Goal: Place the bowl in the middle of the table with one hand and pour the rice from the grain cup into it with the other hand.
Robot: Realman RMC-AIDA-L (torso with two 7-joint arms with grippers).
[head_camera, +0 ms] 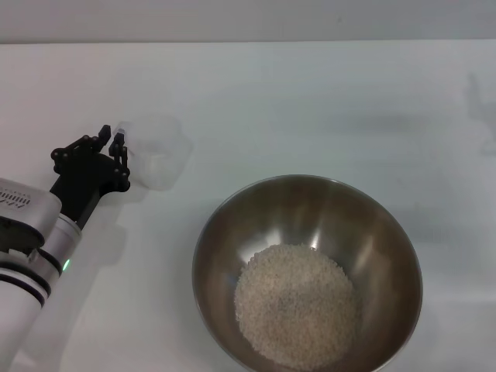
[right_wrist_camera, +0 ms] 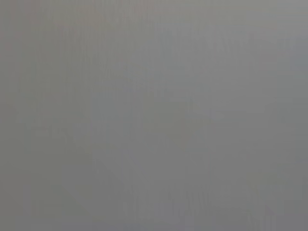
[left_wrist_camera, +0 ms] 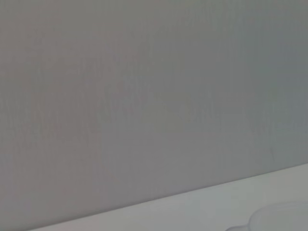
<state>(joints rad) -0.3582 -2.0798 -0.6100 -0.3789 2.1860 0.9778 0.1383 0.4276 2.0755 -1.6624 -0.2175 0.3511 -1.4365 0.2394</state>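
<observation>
The steel bowl point(head_camera: 232, 232) stands on the white table point(head_camera: 310, 101) at the front, right of the middle. A heap of pale rice point(head_camera: 296, 304) lies in its bottom. The clear grain cup point(head_camera: 159, 159) stands upright on the table at the left, and looks empty. Part of its rim shows in the left wrist view point(left_wrist_camera: 279, 216). My left gripper point(head_camera: 111, 138) is low over the table, right beside the cup on its left side. My right gripper is out of view; the right wrist view shows only plain grey.
The table's far edge point(head_camera: 248, 42) meets a grey wall at the back. The left arm point(head_camera: 35, 248), with a green light, comes in from the front left corner.
</observation>
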